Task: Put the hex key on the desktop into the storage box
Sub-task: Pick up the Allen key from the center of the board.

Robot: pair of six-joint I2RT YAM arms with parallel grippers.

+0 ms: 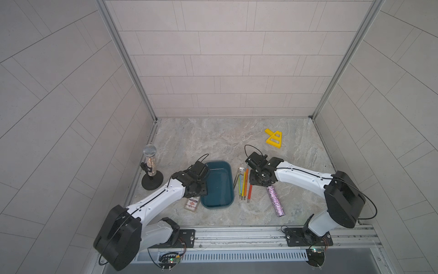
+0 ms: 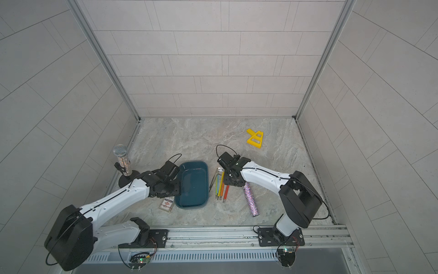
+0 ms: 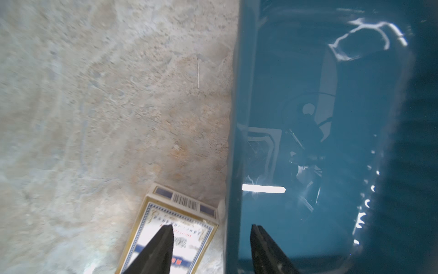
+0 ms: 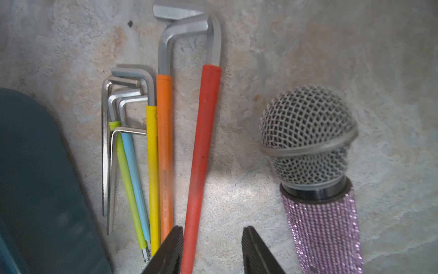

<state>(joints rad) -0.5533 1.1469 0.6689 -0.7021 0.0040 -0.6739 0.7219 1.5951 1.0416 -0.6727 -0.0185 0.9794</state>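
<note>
**Hex keys lying beside the teal box, both grippers open**

The storage box [image 1: 219, 189], a shallow glossy teal tub with rounded corners, is showing only reflections on its floor. The hex keys [image 1: 243, 183], steel L-shapes in coloured sleeves, are lying on the marbled desktop [image 1: 213, 137] just beside its right rim. The right gripper [image 4: 213, 229] is hanging open astride the red-sleeved hex key [image 4: 202, 151], with a rhinestone microphone [image 4: 308, 137] close alongside. The left gripper [image 3: 211, 229] is gaping over the box's left rim and a card box [image 3: 189, 206].
</note>
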